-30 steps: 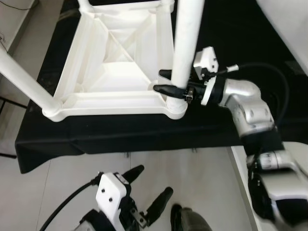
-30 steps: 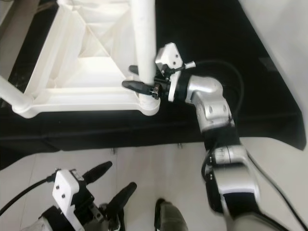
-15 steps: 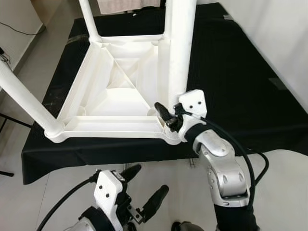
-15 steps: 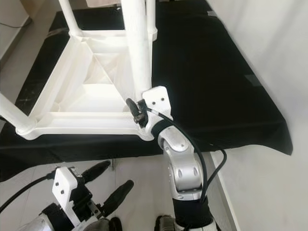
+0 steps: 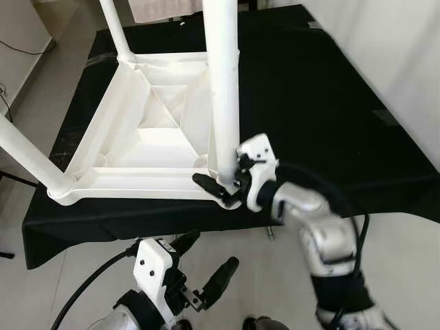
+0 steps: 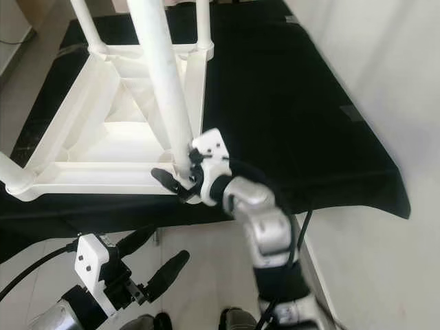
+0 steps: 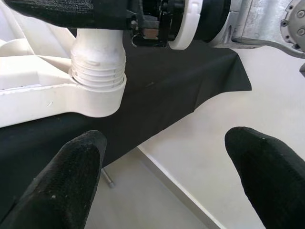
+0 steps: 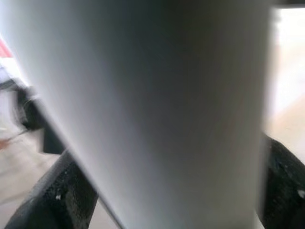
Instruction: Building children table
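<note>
My right gripper [image 5: 218,184] is open around the base of the near table leg [image 5: 223,89], one black finger showing on each side of the white tube just above its threaded end. In my right wrist view that leg [image 8: 152,109] fills the space between my fingertips [image 8: 62,195], close and blurred. The leg stands upright from the corner socket [image 7: 97,81] of the upturned children's table [image 5: 148,148], which lies with its ribbed underside facing up on the desk [image 5: 330,103] draped in black cloth, directly beyond my gripper. The ridged threads at the foot of the leg are visible above the socket collar in my left wrist view. Three more white legs rise from the other corners, farther from my gripper; one [image 5: 27,157] slants out toward my left side.

My left gripper [image 5: 206,265] is held short of the desk edge over the pale floor [image 5: 89,254], its two fingers [image 7: 66,181] spread apart and holding nothing, pointed up at the same corner.
</note>
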Robot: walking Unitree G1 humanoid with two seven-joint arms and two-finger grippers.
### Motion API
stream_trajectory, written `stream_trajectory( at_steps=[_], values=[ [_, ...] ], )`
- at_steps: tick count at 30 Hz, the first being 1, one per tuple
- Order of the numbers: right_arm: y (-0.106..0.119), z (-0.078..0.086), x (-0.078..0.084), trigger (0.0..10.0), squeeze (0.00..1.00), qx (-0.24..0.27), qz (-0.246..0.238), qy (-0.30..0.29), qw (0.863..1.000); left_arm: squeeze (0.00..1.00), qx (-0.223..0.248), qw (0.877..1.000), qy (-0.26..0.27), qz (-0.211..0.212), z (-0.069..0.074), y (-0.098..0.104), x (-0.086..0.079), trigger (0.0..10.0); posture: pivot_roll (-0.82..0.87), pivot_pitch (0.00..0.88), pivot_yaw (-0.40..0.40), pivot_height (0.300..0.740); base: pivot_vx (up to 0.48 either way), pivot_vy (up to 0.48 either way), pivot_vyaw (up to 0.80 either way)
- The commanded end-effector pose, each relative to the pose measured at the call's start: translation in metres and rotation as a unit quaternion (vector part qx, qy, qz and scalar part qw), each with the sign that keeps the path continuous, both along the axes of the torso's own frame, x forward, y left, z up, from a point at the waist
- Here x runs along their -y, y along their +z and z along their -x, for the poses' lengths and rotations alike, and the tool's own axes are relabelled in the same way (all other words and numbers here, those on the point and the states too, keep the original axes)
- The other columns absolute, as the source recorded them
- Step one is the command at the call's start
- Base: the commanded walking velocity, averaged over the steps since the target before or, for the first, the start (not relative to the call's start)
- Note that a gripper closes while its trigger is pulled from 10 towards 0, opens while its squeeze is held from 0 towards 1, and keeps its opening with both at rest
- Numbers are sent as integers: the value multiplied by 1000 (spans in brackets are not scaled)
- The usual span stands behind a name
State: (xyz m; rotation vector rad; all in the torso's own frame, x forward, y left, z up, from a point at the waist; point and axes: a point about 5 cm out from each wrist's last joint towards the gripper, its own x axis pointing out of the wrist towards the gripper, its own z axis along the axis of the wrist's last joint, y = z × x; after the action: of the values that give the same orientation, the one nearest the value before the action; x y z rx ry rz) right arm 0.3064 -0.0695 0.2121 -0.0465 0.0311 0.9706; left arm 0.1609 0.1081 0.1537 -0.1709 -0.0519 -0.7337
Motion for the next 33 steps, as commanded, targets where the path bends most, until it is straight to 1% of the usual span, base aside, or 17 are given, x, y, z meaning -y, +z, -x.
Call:
stream_trajectory(
  at_steps=[1,2,5,8,10,11,12,13,22,25,27,28,29,30,31,32,33],
  values=[
    [-5,4,-14,10000,0,-4,15,65,998,0,-10,1000,-3,1,2,-3,1,10000,-10,217,-22,740,0,0,0],
    [1,-3,-16,10000,0,12,33,125,992,0,-10,1000,-2,3,4,-3,2,10000,-7,224,-21,740,0,0,0],
    [2,-10,-19,10000,0,18,50,147,988,0,-10,1000,-2,5,6,-2,3,10000,-4,228,-23,740,0,0,0],
    [3,-13,-21,10000,0,14,46,159,986,0,-11,1000,-4,5,7,-2,4,10000,2,234,-24,740,0,0,0],
    [5,-17,-25,10000,0,12,38,190,981,0,-11,1000,-5,6,9,-1,5,10000,9,240,-22,740,0,0,0],
    [6,-19,-24,1882,0,18,39,204,978,0,-12,1000,-6,7,10,-1,5,10000,13,246,-21,740,0,0,0],
    [6,-19,-24,1882,0,18,39,204,978,0,-12,1000,-6,7,10,-1,5,10000,13,246,-21,740,0,0,0],
    [9,-21,-23,0,0,23,37,217,975,0,-13,1000,-6,7,11,-1,5,10000,15,250,-19,740,0,0,0],
    [17,-32,-12,0,0,38,35,247,968,0,-18,1000,-10,8,14,-1,5,10000,13,259,-12,740,0,0,0],
    [18,-36,-4,0,0,42,38,228,972,0,-19,1000,-11,8,14,-1,5,10000,12,258,-10,740,0,0,0],
    [16,-38,1,0,0,40,41,197,979,0,-20,1000,-11,9,14,-1,5,10000,8,258,-14,740,0,0,0],
    [13,-40,5,0,0,36,43,161,985,0,-20,1000,-11,9,14,-1,5,10000,8,258,-14,740,0,0,0],
    [13,-40,5,0,0,36,43,161,985,0,-20,1000,-11,9,14,-1,5,10000,8,258,-14,740,0,0,0],
    [8,-41,8,0,0,30,45,119,991,0,-20,1000,-10,9,14,-1,5,10000,3,259,-21,740,0,0,0],
    [8,-41,8,0,0,30,45,119,991,0,-20,1000,-10,9,14,-1,5,10000,3,259,-21,740,0,0,0],
    [-9,-45,15,0,0,23,76,-57,995,0,-20,1000,-10,9,14,0,5,10000,0,258,-23,740,0,0,0],
    [-30,-28,11,0,0,-24,59,-161,985,0,-19,1000,-9,9,13,0,4,10000,-9,256,-19,740,0,0,0]
  ],
)
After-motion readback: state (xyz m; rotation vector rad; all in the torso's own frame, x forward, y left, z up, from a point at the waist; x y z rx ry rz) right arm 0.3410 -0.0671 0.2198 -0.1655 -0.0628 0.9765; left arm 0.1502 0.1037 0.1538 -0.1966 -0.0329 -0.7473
